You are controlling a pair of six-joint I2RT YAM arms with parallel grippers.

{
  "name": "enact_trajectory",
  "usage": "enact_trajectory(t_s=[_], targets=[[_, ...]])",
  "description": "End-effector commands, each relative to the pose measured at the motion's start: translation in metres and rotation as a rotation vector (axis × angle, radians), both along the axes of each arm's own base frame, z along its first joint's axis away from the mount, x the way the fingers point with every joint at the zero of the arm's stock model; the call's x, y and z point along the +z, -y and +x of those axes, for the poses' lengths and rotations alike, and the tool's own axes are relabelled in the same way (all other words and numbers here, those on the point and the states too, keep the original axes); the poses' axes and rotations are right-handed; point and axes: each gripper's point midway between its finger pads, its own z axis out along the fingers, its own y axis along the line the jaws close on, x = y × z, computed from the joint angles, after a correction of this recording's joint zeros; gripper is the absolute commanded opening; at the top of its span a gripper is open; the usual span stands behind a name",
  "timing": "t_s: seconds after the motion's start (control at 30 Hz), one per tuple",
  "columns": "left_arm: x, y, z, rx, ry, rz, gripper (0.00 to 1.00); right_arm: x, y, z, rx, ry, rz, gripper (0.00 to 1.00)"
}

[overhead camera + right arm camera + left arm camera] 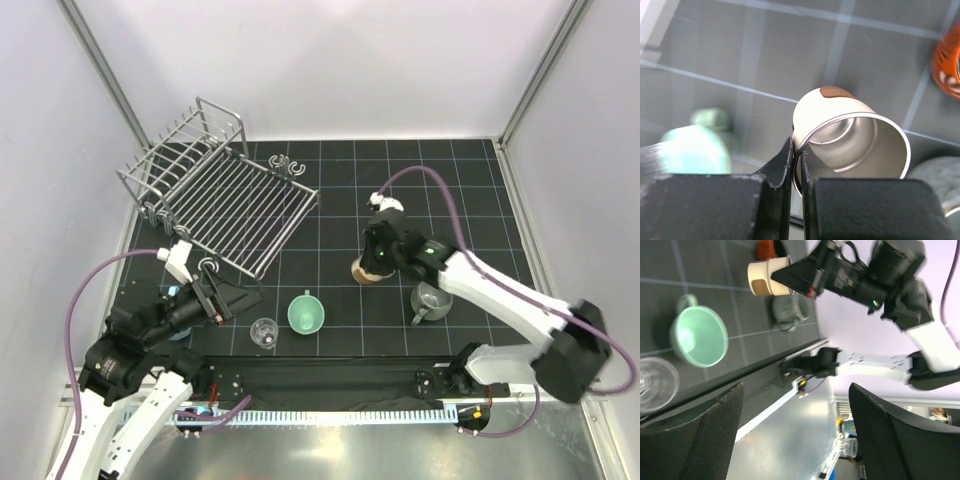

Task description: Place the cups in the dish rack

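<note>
The silver wire dish rack (pixel 225 200) stands at the back left and holds no cups. My right gripper (pixel 373 258) is shut on the rim of the beige cup (pixel 367 271), one finger inside and one outside (pixel 799 150). The cup (pixel 840 117) is tilted, in the air clear of the mat. The grey mug (pixel 431 300) is to its right. An orange-red cup (pixel 947 62) shows only in the wrist views. The mint green cup (pixel 306 313) and the clear glass (pixel 264 333) stand near the front. My left gripper (pixel 237 298) is open and empty (pixel 795 432), left of the glass.
Small grey clips lie behind the rack (pixel 285 163) and by its front corner (pixel 210 266). The black gridded mat (pixel 400 190) ends at white walls at the back and on both sides. A metal ledge (pixel 330 450) runs along the front.
</note>
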Motion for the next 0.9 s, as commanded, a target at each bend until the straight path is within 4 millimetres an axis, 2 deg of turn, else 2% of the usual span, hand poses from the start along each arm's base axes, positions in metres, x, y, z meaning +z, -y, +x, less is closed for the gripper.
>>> enact_trajectory(t_s=[0.0, 0.03, 0.07, 0.1, 0.13, 0.17, 0.2, 0.23, 0.27, 0.37, 0.47, 0.6, 0.67, 0.73, 0.87], targets=[[0.045, 0.012, 0.006, -0.036, 0.126, -0.128, 0.86, 0.118, -0.046, -0.005, 0.096, 0.191, 0.429, 0.04], [0.057, 0.013, 0.009, -0.028, 0.158, -0.171, 0.87, 0.149, -0.048, -0.014, 0.125, 0.24, 0.53, 0.04], [0.064, 0.014, 0.012, -0.026, 0.183, -0.194, 0.92, 0.166, -0.051, -0.021, 0.144, 0.259, 0.605, 0.04], [0.063, 0.016, 0.015, -0.019, 0.19, -0.212, 0.94, 0.194, -0.058, -0.025, 0.154, 0.294, 0.724, 0.04], [0.067, 0.016, 0.018, -0.012, 0.207, -0.233, 0.96, 0.208, -0.062, -0.034, 0.185, 0.289, 0.796, 0.04], [0.084, 0.017, 0.022, -0.006, 0.273, -0.288, 1.0, 0.223, -0.06, -0.042, 0.197, 0.307, 0.856, 0.04], [0.082, 0.018, 0.026, 0.0, 0.287, -0.302, 1.0, 0.242, -0.062, -0.046, 0.196, 0.306, 0.946, 0.04], [0.089, 0.018, 0.029, 0.006, 0.329, -0.32, 1.0, 0.25, -0.064, -0.053, 0.212, 0.297, 0.993, 0.04], [0.096, 0.015, 0.035, 0.039, 0.387, -0.331, 1.0, 0.268, -0.064, -0.058, 0.239, 0.335, 1.076, 0.04], [0.112, 0.007, 0.046, 0.107, 0.524, -0.349, 1.0, 0.295, -0.064, -0.072, 0.259, 0.305, 1.29, 0.04], [0.128, 0.002, 0.047, 0.134, 0.642, -0.412, 1.0, 0.312, -0.063, -0.078, 0.265, 0.257, 1.447, 0.04], [0.145, 0.003, 0.046, 0.118, 0.756, -0.483, 1.0, 0.317, -0.071, -0.075, 0.264, 0.187, 1.538, 0.04], [0.142, 0.011, 0.053, 0.092, 0.751, -0.453, 1.0, 0.324, -0.074, -0.078, 0.277, 0.164, 1.591, 0.04], [0.149, 0.014, 0.05, 0.062, 0.772, -0.457, 1.0, 0.323, -0.08, -0.075, 0.268, 0.145, 1.603, 0.04], [0.15, 0.016, 0.054, 0.061, 0.778, -0.46, 1.0, 0.333, -0.091, -0.083, 0.308, 0.116, 1.667, 0.04]])
